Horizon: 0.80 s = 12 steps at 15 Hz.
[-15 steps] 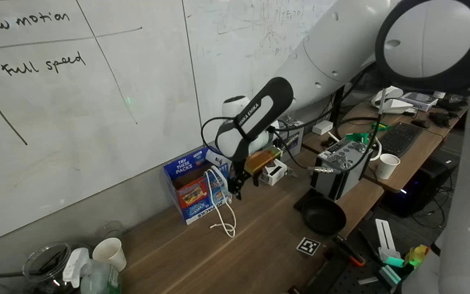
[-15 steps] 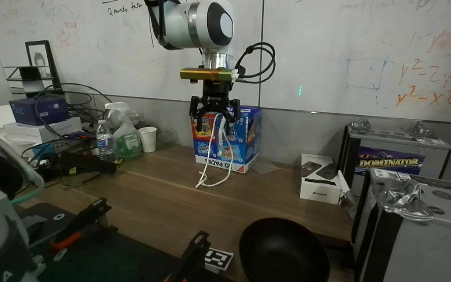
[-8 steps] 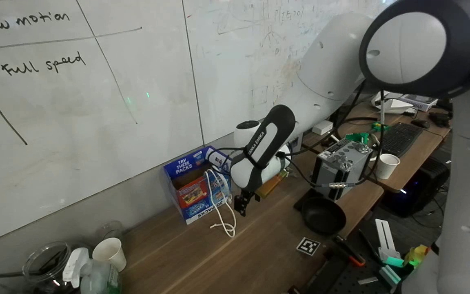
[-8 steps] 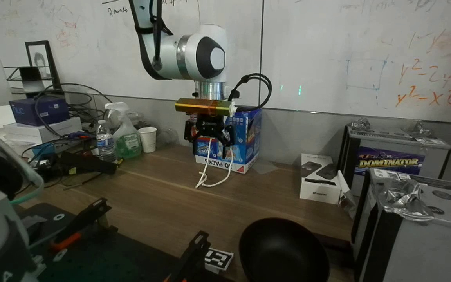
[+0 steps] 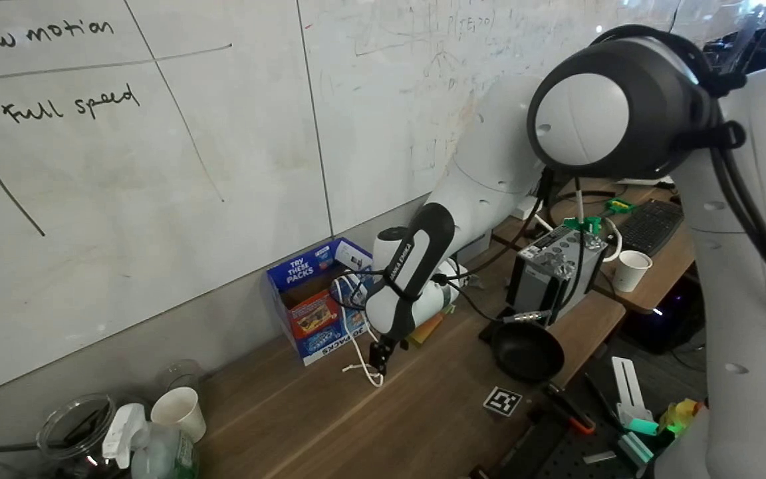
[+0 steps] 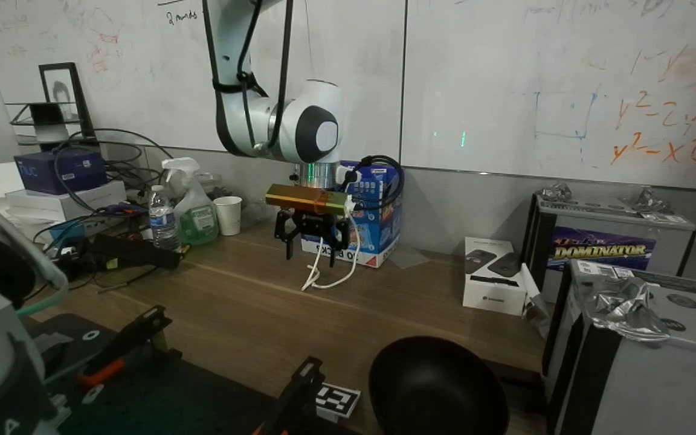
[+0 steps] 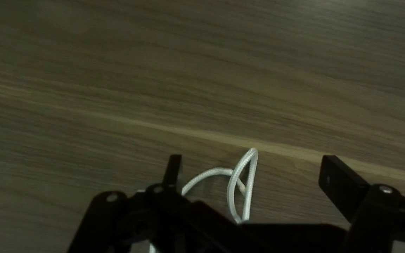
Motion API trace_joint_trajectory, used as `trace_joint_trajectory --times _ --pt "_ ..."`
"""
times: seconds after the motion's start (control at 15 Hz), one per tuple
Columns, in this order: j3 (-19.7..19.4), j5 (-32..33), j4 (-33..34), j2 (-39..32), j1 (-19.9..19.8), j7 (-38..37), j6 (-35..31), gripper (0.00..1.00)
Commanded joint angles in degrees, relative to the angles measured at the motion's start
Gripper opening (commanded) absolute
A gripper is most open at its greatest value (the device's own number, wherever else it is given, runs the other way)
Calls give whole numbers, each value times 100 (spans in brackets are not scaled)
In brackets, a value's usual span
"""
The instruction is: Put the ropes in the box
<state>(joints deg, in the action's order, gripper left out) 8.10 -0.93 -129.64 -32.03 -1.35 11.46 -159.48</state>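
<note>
One box, one white rope seen: rope draped over box front, lower end on desk. One black pan. One hand, pointing down near rope's lower end, fingers wide apart, gripping nothing.

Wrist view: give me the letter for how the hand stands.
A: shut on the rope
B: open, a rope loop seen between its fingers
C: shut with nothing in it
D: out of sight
B: the hand has its fingers spread wide, and a loop of the white rope shows in the gap, not pinched.
</note>
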Motion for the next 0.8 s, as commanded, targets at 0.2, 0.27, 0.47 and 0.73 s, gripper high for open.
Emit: trace_joint_trajectory --times 0.2,0.27,0.47,0.73 --pt "306 -84 663 -789 -408 322 -236 100" --pt "342 -97 737 -851 -456 342 -214 100" --pt "378 -75 908 -1117 -523 347 -332 100" --pt "439 -54 1114 -1379 -548 332 -358 100"
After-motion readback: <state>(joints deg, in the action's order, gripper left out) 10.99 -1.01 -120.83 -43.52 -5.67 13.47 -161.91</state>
